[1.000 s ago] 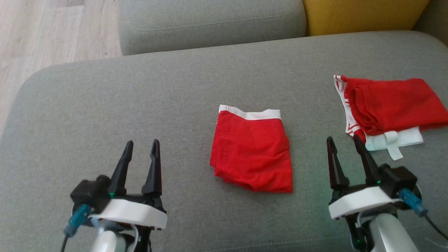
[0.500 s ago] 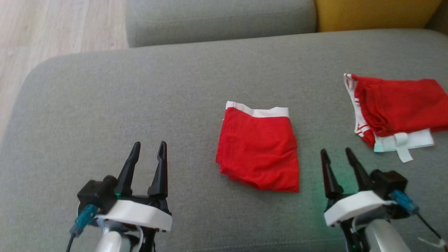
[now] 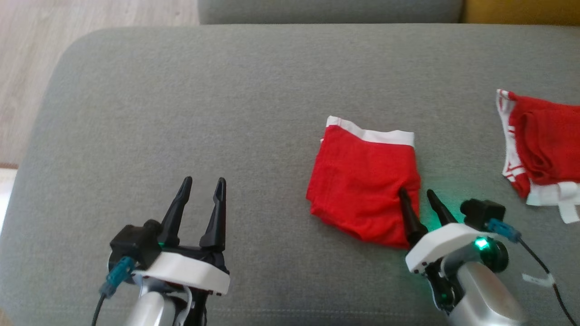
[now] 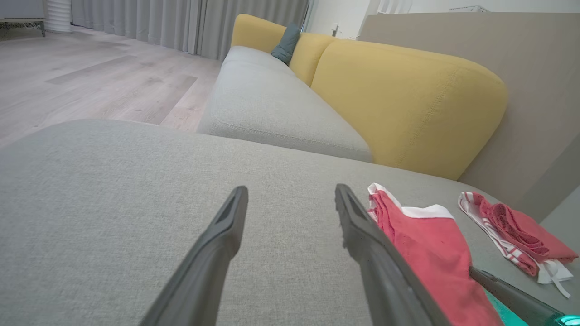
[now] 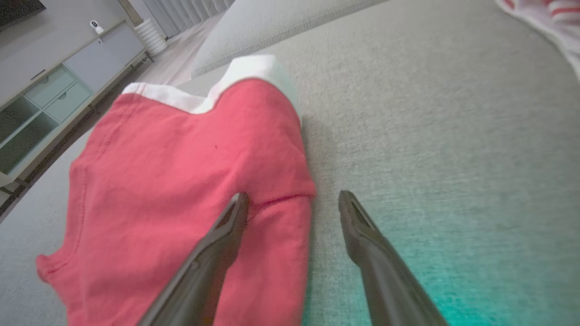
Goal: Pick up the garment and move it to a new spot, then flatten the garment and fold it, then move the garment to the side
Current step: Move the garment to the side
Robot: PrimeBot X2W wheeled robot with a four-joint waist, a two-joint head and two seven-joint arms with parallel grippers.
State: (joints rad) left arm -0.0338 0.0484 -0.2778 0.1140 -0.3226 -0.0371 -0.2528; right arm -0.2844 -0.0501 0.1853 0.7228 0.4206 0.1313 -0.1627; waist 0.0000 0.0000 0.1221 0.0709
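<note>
A folded red garment (image 3: 362, 181) with a white waistband lies flat on the grey sofa cushion (image 3: 204, 99); it is also in the left wrist view (image 4: 430, 249) and the right wrist view (image 5: 181, 181). My right gripper (image 3: 416, 195) is open at the garment's near right edge, its left finger over the red cloth and its right finger over bare cushion (image 5: 292, 195). Nothing is pinched between them. My left gripper (image 3: 203, 183) stands open over bare cushion well to the left of the garment (image 4: 290, 192).
A second red garment (image 3: 543, 140) with white striped trim and a loose white strap lies folded at the cushion's right edge. A yellow backrest (image 4: 408, 104) rises behind the sofa. Wooden floor (image 3: 27, 68) borders the cushion's left edge.
The head camera has swung, shifting the whole scene right and up. My right gripper has moved left and down until its left finger overlaps the garment's edge. The left gripper keeps its pose.
</note>
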